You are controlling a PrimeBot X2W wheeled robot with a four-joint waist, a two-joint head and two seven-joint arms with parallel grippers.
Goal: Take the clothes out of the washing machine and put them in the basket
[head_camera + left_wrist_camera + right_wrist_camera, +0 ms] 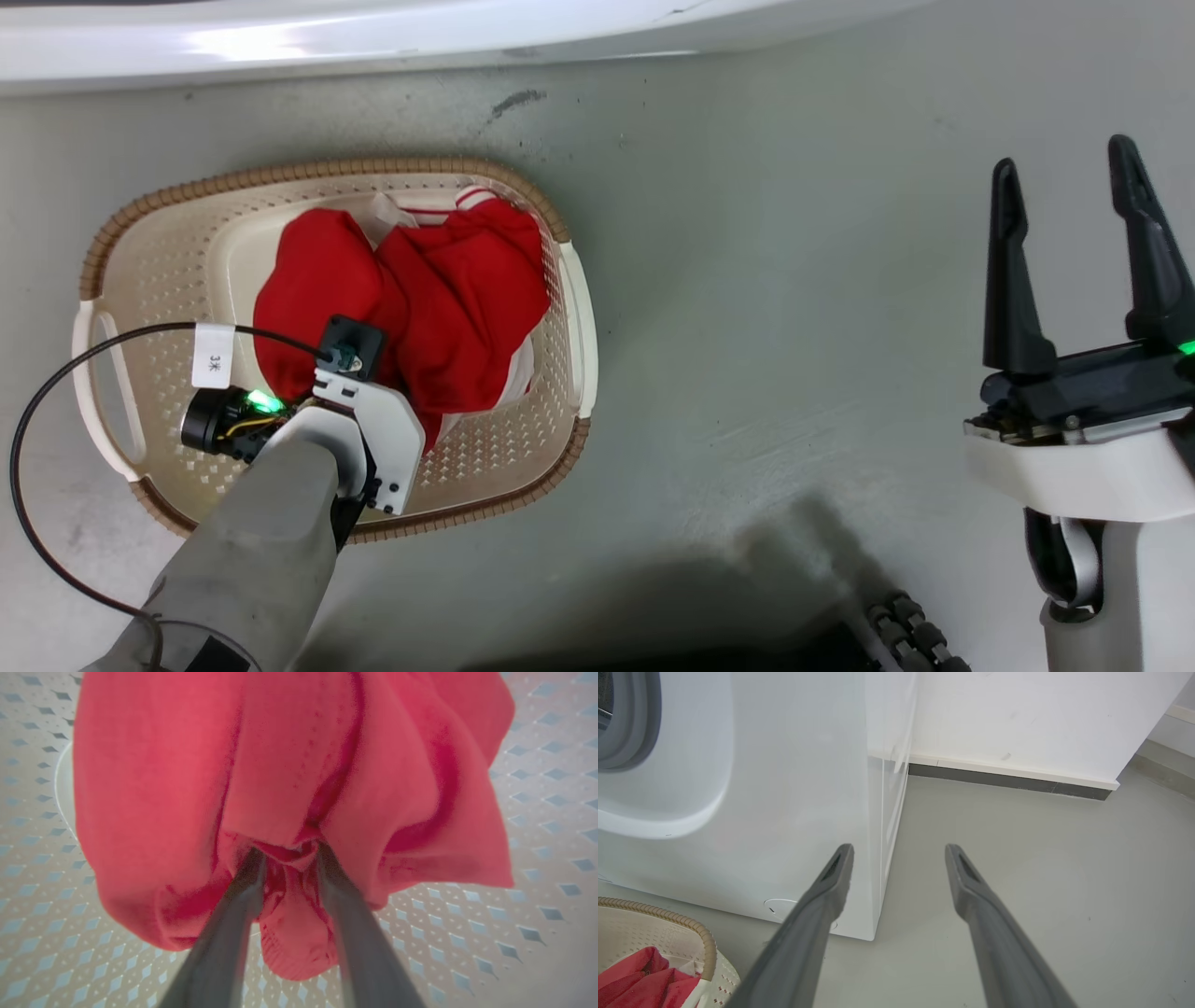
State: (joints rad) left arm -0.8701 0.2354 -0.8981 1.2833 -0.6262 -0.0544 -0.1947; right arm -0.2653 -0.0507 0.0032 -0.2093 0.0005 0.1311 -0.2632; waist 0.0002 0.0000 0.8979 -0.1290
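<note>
The clothes (pixel 467 289) are seen in the basket (pixel 308 171) at frame left, being let go by the left tool (pixel 288 851); release is judged under way, the right tool (pixel 1064 163) being spread apart.

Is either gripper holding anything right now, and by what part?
The left gripper is opening and letting go of a bunched fold of the clothes; the right gripper is open and empty.

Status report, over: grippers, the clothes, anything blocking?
Left gripper opening on the clothes, inside the basket, not yet released. Right gripper open, holding nothing, over the floor beside the washing machine. Nothing blocking the basket.
</note>
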